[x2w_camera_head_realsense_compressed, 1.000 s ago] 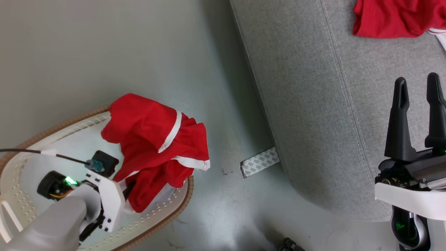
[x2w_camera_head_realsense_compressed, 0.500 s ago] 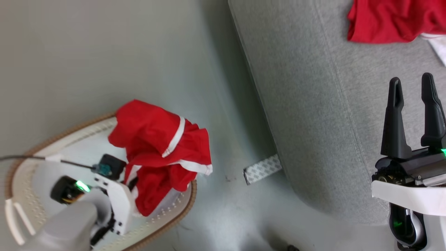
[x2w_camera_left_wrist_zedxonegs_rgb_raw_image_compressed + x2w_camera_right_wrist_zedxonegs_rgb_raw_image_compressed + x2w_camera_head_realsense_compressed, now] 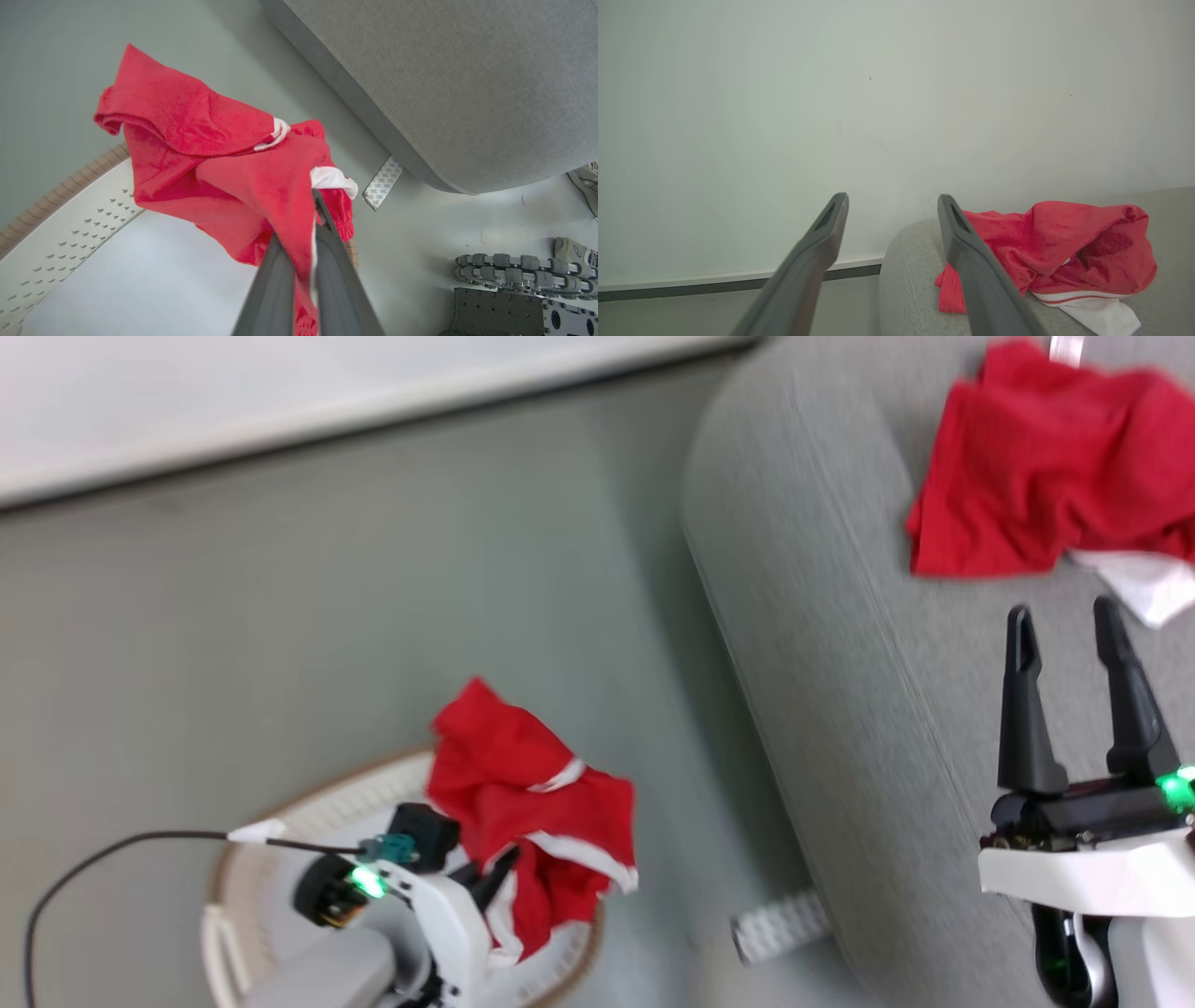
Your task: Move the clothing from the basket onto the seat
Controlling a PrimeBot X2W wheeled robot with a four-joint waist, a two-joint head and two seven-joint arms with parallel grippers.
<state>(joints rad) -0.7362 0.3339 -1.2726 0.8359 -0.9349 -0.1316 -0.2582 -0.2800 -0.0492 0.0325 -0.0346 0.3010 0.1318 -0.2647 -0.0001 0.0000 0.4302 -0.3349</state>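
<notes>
Left tool (image 3: 304, 219): clenched on a fold of the soft bright red garment with white stripes (image 3: 210, 154), cloth pinched between its two long dark fingers.
Held garment: bunches and drapes ahead of the left tool (image 3: 493, 875) and to both sides of it. It is lifted above the rounded white perforated plastic basket with a brown rim (image 3: 280, 817), and its lower folds hang over the basket's rim nearest the sofa.
Basket: below and behind the left tool, with a smooth white floor and rows of small holes in the wall (image 3: 70, 224).
Right tool (image 3: 1062, 609): released and holding nothing, fingers spread apart over the large light grey fabric sofa (image 3: 840, 709).
Ahead of the right tool (image 3: 893, 198): a plain pale wall (image 3: 878, 93) with a dark skirting line at its foot.
Second red garment (image 3: 1036, 476): crumpled on the sofa (image 3: 906, 280), ahead of the right tool and to its outer side, with a white cloth piece (image 3: 1144, 583) under its edge.
Between the tools: bare grey-green floor (image 3: 280, 616) and the sofa's rounded, woven corner (image 3: 444, 84).
At the sofa's base: a pale patterned strip (image 3: 383, 182) lying on the floor, apart from the basket.
Behind the left tool: a thin black cable (image 3: 112, 849) running to the tool's camera, hanging above the floor.
</notes>
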